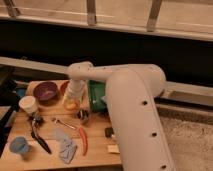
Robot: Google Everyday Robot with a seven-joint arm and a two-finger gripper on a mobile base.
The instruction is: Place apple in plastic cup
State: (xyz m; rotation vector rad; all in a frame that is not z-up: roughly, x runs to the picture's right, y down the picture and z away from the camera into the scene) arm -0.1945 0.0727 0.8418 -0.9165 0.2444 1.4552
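Currently logged, left to right: plastic cup, well down-left of the gripper; white cup, nearer it, a likely wrong target; apple, just beneath; gripper, whose hold I cannot tell. I fear the apple rolling off.

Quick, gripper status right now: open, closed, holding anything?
Gripper: down at the apple, just right of the purple bowl; whether it is open, closed or holding cannot be told.
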